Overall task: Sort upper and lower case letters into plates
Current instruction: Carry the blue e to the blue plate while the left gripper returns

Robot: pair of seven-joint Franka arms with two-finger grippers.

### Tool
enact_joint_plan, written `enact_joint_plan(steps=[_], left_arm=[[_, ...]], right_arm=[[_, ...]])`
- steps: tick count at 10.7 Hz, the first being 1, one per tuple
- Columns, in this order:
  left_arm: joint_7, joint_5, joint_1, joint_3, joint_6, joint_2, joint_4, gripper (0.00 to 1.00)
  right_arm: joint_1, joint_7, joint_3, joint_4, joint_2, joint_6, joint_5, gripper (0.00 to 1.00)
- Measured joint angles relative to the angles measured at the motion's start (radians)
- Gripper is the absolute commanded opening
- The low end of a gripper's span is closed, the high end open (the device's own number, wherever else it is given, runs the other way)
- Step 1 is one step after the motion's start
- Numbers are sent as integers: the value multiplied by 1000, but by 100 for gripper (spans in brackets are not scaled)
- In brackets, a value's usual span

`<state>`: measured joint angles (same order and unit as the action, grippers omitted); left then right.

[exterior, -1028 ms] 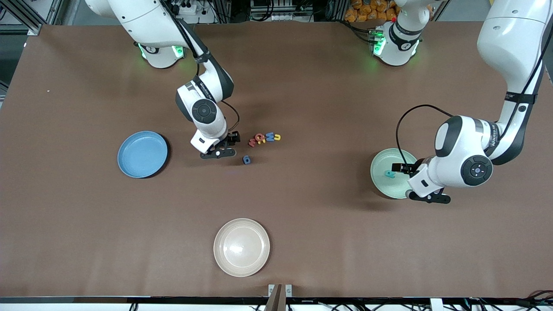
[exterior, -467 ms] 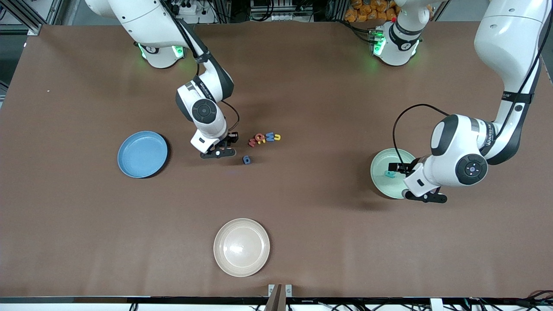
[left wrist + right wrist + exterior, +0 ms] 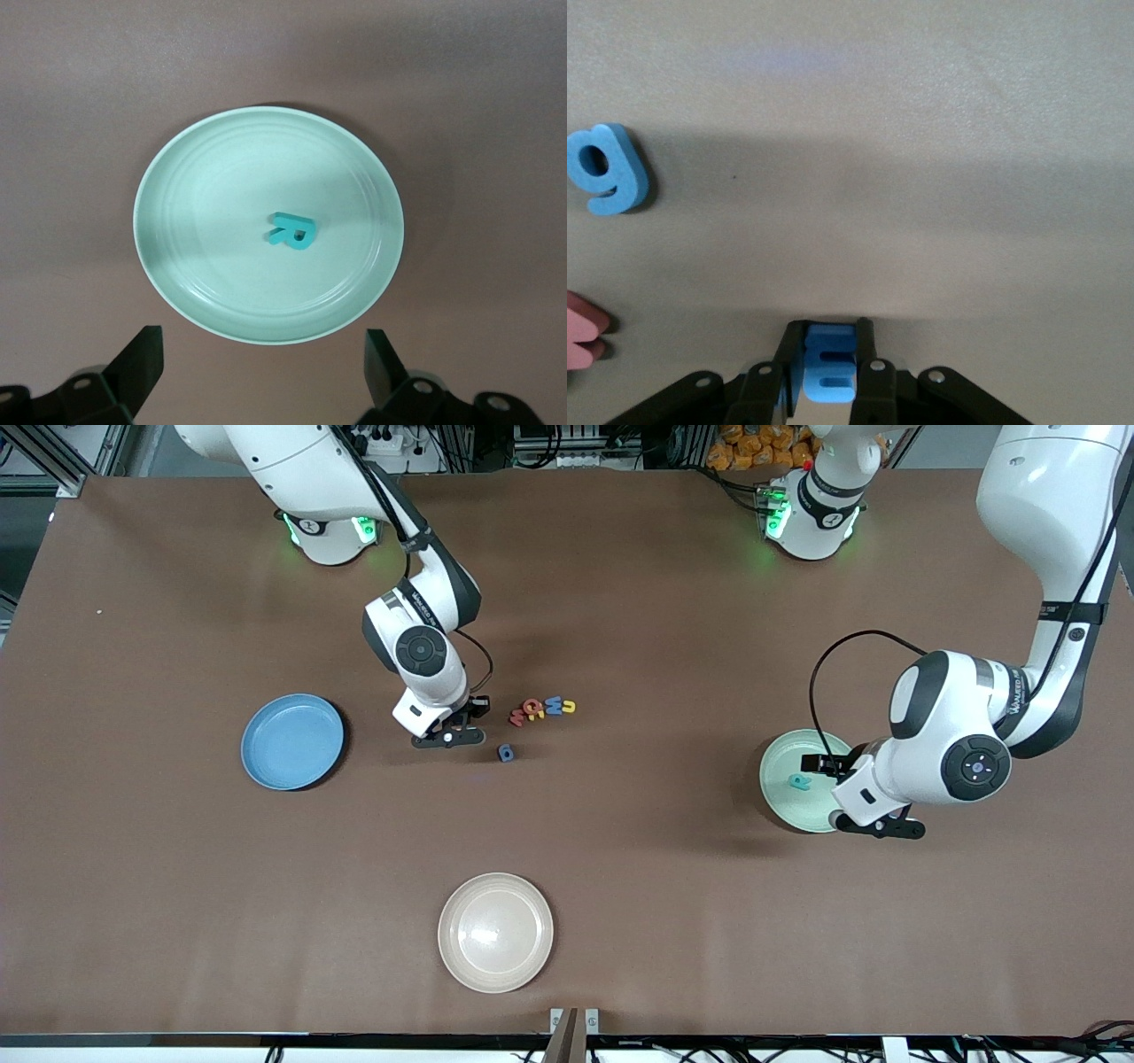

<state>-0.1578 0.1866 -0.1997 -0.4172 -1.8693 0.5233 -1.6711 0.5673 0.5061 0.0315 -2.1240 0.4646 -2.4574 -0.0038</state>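
Blue letter (image 3: 830,370) now in right hand (image 3: 831,372)

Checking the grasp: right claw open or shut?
Shut: right claw has its fingers pressed against both sides of a blue letter.

A matt brown tabletop (image 3: 620,850), smooth and paper-like, is seen under glossy white plastic arms. The mint green plate (image 3: 204,230) is finished in a soft satin glaze with faint concentric ridges; on it lies a matt, foam-like teal letter (image 3: 291,231). The cream plate (image 3: 495,932) is shown shinier. A matt blue letter (image 3: 829,370) is pinched in the right end effector (image 3: 829,372), of dull black plastic.
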Motion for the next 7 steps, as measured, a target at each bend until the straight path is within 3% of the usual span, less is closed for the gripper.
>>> enact_joint_plan(steps=[4, 7], left_arm=[[-14, -7, 15, -24, 19, -20, 21, 95], [-182, -12, 18, -104, 51, -29, 45, 95]], right_arm=[[-24, 4, -10, 72, -25, 165, 0, 7], [-162, -158, -17, 167, -63, 386, 5, 9]])
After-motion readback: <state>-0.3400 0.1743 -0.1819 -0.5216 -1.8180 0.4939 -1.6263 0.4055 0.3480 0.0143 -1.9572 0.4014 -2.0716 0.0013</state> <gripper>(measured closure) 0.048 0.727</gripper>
